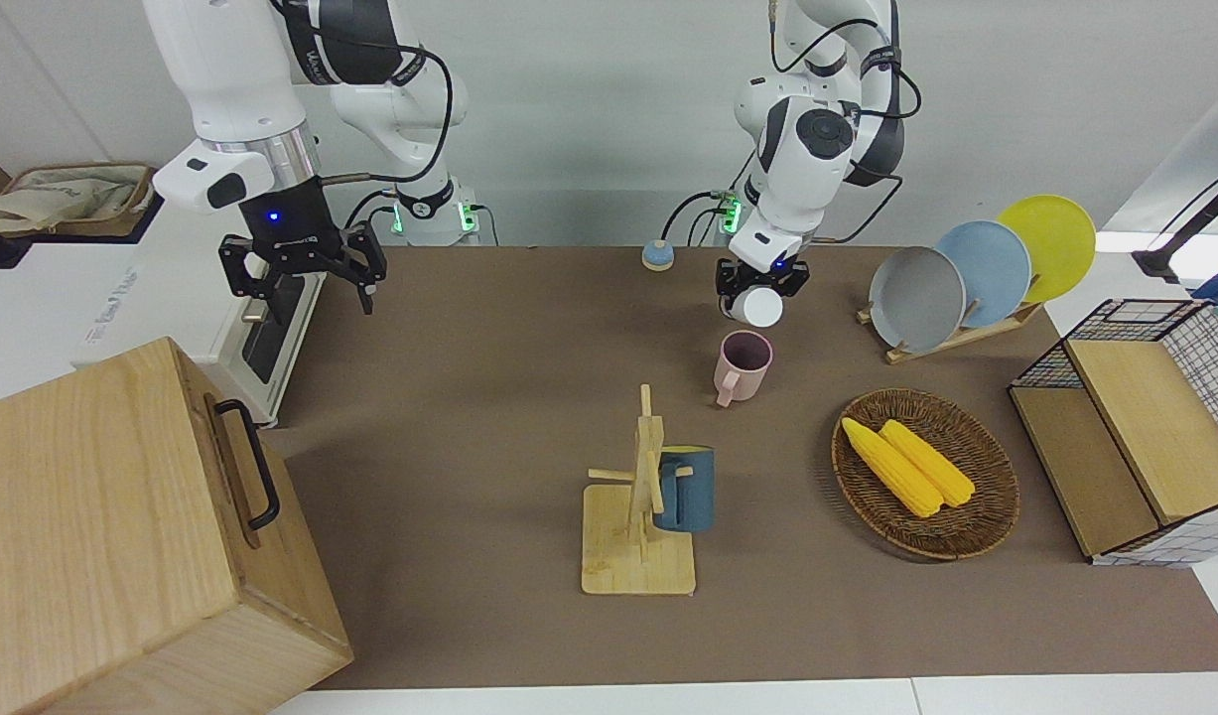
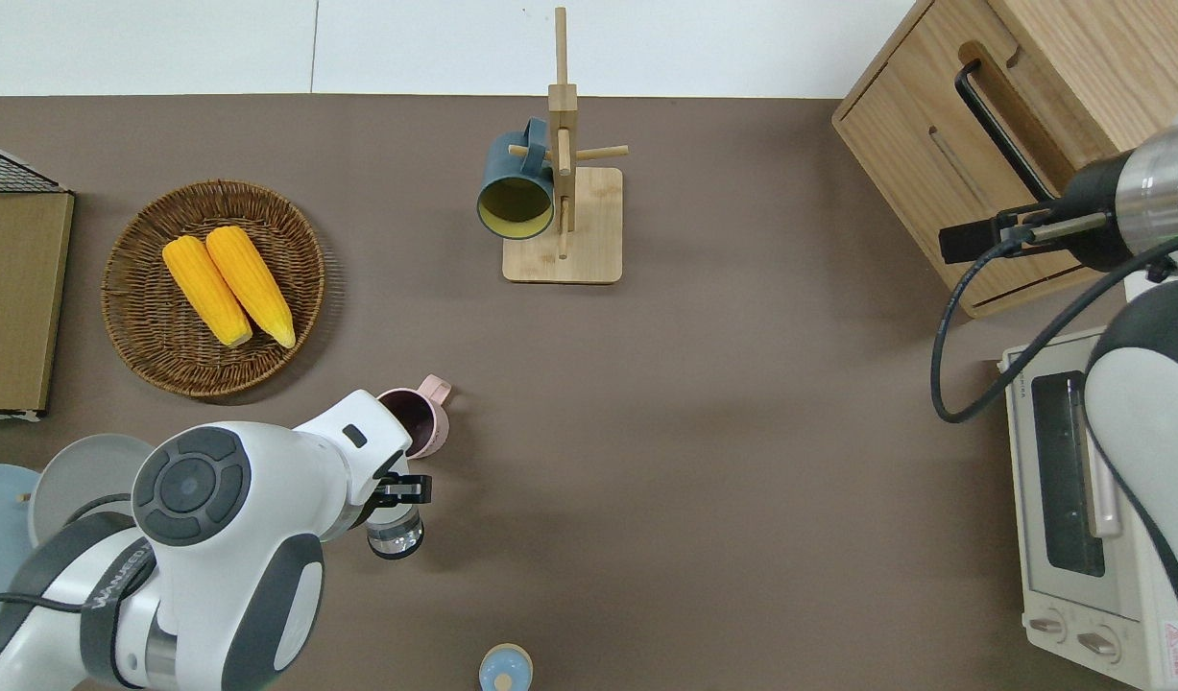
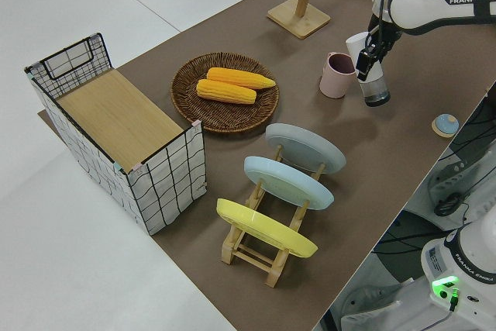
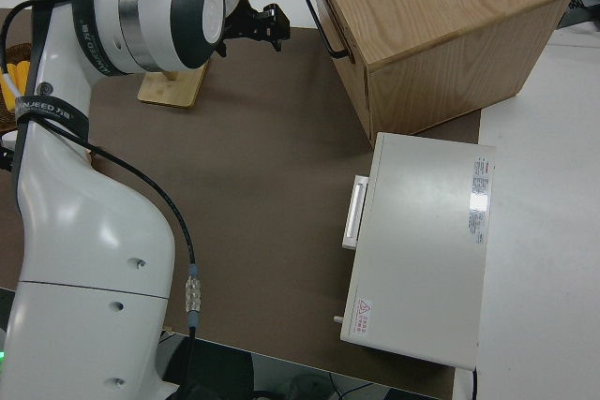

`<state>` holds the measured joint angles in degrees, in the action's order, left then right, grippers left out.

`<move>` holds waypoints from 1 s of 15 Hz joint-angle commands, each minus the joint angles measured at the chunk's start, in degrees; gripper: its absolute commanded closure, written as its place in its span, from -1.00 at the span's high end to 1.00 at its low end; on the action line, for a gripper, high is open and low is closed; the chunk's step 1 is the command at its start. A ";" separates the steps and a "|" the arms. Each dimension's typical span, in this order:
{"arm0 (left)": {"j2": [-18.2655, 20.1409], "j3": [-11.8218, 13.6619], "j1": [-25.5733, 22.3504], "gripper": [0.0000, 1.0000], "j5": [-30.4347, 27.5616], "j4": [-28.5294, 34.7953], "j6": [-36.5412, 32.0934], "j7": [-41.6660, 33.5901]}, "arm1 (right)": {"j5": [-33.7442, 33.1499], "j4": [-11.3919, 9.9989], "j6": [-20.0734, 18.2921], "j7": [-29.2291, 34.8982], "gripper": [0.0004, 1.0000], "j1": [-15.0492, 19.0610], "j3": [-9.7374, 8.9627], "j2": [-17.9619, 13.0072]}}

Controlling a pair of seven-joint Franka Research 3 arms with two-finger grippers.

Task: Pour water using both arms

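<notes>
My left gripper (image 1: pixel 762 283) is shut on a clear bottle (image 1: pixel 764 307) with a white end and holds it in the air over the brown mat, right beside a pink mug (image 1: pixel 743 365). The overhead view shows the bottle (image 2: pixel 395 537) just clear of the mug (image 2: pixel 411 422), and the left side view shows it (image 3: pixel 376 87) off the table. My right gripper (image 1: pixel 296 273) is open and empty, raised over the mat next to the wooden box; it also shows in the right side view (image 4: pixel 267 25).
A wooden rack with a blue mug (image 1: pixel 683 487) stands mid-table. A wicker basket (image 1: pixel 986 497) holds two corn cobs. There are also a plate rack (image 1: pixel 966 278), a wire basket (image 1: pixel 1135 427), a wooden box (image 1: pixel 122 536), a toaster oven (image 2: pixel 1078 489) and a small blue cap (image 1: pixel 656 255).
</notes>
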<state>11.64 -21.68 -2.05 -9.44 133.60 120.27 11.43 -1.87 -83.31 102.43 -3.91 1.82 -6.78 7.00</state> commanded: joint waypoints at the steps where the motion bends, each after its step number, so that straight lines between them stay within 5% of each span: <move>1: -0.21 -0.03 -0.41 -1.00 1.62 -2.90 -3.28 1.40 | 0.81 -0.10 0.23 -0.57 0.98 0.82 -0.43 -0.41; 6: -3.98 0.41 -0.41 -1.00 2.23 -8.52 -9.52 1.66 | 0.73 -0.10 0.23 -0.57 0.98 0.82 -0.43 -0.41; 15: -4.08 0.41 -0.33 -1.00 2.50 -8.35 -9.97 2.63 | 0.81 -0.10 0.23 -0.57 0.98 0.82 -0.52 -0.41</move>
<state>7.37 -21.24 -2.07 -8.21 127.07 112.61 12.85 -1.86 -83.28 102.43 -3.91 1.82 -6.77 7.00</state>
